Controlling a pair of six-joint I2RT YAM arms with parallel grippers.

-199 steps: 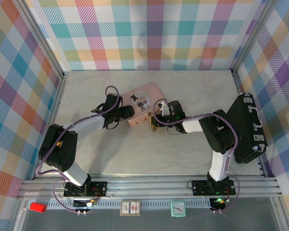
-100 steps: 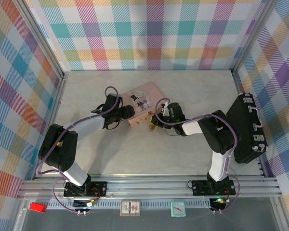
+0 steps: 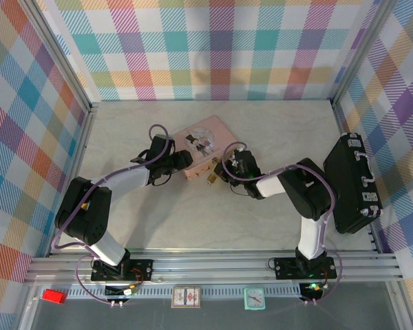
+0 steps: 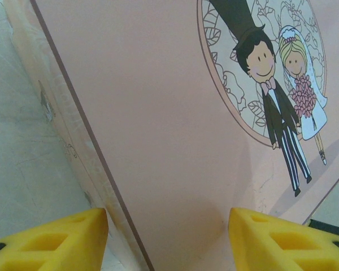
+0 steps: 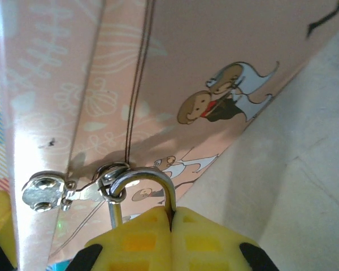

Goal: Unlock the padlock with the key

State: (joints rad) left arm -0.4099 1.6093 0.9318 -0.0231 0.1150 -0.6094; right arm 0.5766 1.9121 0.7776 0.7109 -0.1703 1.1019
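The pink tin [image 3: 205, 144] lies mid-table, its lid showing a bride and groom [image 4: 282, 107]. My left gripper [image 3: 186, 161] hovers open over the tin's near-left corner; its yellow fingers [image 4: 56, 237] sit on either side of that corner [image 4: 166, 217]. The padlock [image 3: 212, 179] hangs from the tin's silver clasp [image 5: 45, 191] on the side wall. Its thin silver shackle [image 5: 152, 180] loops through the clasp ring and runs down between the fingers of my right gripper [image 5: 170, 212], which is shut on it. Those fingers leave the brass body showing. The key is hidden.
A black case [image 3: 354, 182] stands along the right wall, beside my right arm. The pale table [image 3: 193, 220] is bounded by metal rails and checked walls. Purple cables loop over both wrists near the tin.
My right gripper has slid left toward the tin's side and closed on the padlock. The left gripper and the tin have stayed where they were.
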